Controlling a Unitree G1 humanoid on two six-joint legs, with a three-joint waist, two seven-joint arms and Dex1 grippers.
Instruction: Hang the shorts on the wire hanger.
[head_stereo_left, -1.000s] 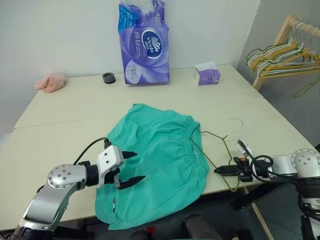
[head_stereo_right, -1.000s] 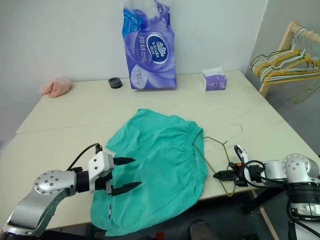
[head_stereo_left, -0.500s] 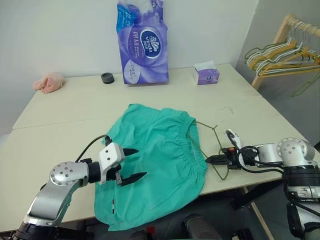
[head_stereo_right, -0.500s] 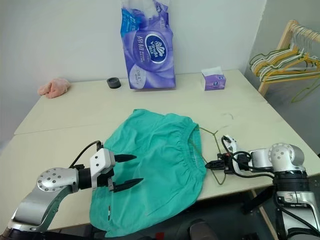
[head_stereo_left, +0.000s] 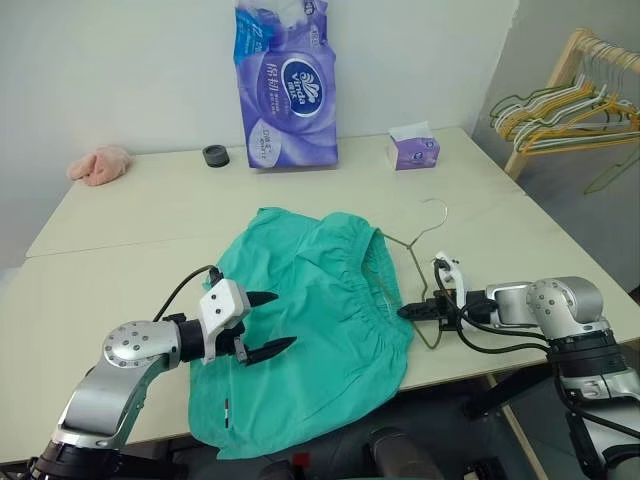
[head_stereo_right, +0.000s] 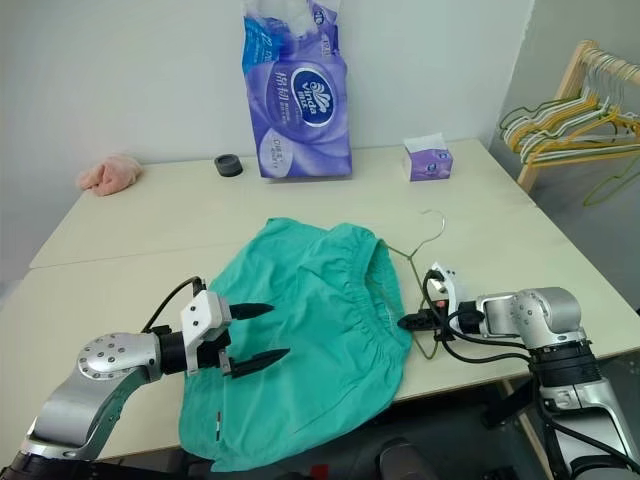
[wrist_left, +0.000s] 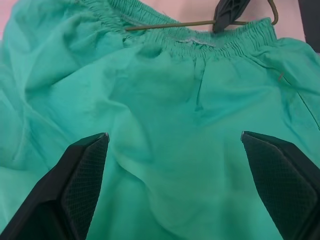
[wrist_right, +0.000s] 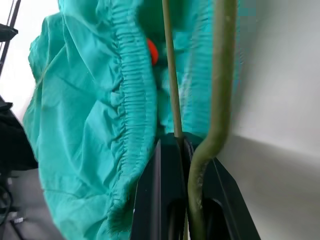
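Shorts (head_stereo_left: 320, 320) flat on table (head_stereo_left: 130, 230), left gripper (head_stereo_left: 262, 324) fingers spread wide above the cloth, right gripper (head_stereo_left: 412, 311) clamped on wire hanger (head_stereo_left: 412, 262) at waistband

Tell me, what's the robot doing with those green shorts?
It's trying to hang them up. The right hand is shut on a thin olive-green wire hanger, holding it at the gathered waistband of the teal-green cloth shorts on the pale table. The left hand hovers open over the shorts, not gripping them.
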